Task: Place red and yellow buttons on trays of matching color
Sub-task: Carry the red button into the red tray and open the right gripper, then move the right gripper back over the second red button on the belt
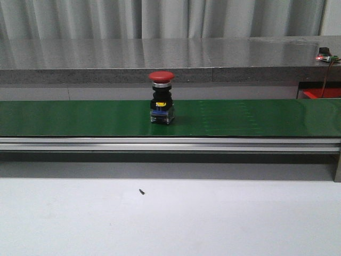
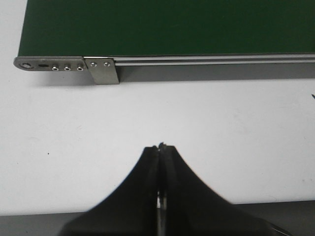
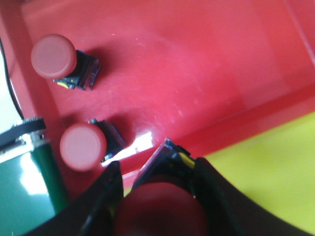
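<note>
The right gripper (image 3: pixel 157 196) is clamped on a red mushroom-capped button (image 3: pixel 160 211), partly cut off, above the glossy red tray (image 3: pixel 197 64) holding two more. Left gripper (image 2: pixel 161 147): fingers together. Another button (image 1: pixel 161 98) stands on the green belt (image 1: pixel 256 117).

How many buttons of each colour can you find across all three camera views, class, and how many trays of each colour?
Red buttons: 4. One stands on the green belt, two lie in the red tray, and one is held in the right gripper.
Yellow buttons: 0 in view.
Red trays: 1.
Yellow trays: 1.
Total: 4 buttons, 2 trays.
</note>
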You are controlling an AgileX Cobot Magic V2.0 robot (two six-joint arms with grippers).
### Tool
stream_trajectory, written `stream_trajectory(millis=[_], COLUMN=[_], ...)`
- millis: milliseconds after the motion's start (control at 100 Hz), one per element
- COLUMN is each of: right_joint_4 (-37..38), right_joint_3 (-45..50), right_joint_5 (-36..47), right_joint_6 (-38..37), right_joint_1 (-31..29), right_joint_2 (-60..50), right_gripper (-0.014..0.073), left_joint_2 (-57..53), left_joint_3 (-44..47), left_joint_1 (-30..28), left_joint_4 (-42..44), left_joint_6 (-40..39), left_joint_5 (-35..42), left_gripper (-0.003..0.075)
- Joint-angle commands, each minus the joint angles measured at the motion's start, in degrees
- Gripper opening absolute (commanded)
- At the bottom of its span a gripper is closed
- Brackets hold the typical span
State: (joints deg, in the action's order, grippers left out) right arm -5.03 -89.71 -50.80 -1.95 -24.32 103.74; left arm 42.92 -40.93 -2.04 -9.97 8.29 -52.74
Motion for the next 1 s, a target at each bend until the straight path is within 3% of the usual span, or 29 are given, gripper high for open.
stream_trajectory(millis=[0, 120, 430, 850, 910, 990], right_joint_4=[-1.17, -1.47, -4.31, -5.27, -5.27, -5.27], right_joint_3=[-2.11, -2.45, -11.0, -28.7, -29.87, -30.78], right_joint_5=[6.02, 10.09, 11.42, -0.09, -1.32, -2.25], right_joint_6=[0.83, 0.83, 0.83, 1.05, 1.2, 1.95], right_joint_1=[-0.44, -0.44, -0.44, 0.14, 0.34, 0.42], right_joint_2=[-0.25, 3.17, 12.02, 23.85, 24.73, 25.4], right_gripper=[0.0217, 0.0217, 0.0217, 0.022, 0.0252, 0.0395], left_joint_2=[-0.24, -0.24, -0.24, -0.24, -0.24, -0.24], left_joint_3=[-1.49, -1.49, -1.49, -1.49, -1.49, -1.49], left_joint_1=[0.37, 0.37, 0.37, 0.37, 0.37, 0.37], left_joint_4=[-0.92, -0.92, -0.92, -0.92, -0.92, -0.92], left_joint_6=[-0.06, -0.06, -0.06, -0.06, -0.06, -0.06], left_joint_5=[2.78, 2.78, 2.78, 2.78, 2.78, 2.78], left_gripper=[-0.002, -0.0019, -0.002, -0.0019, -0.002, -0.0019])
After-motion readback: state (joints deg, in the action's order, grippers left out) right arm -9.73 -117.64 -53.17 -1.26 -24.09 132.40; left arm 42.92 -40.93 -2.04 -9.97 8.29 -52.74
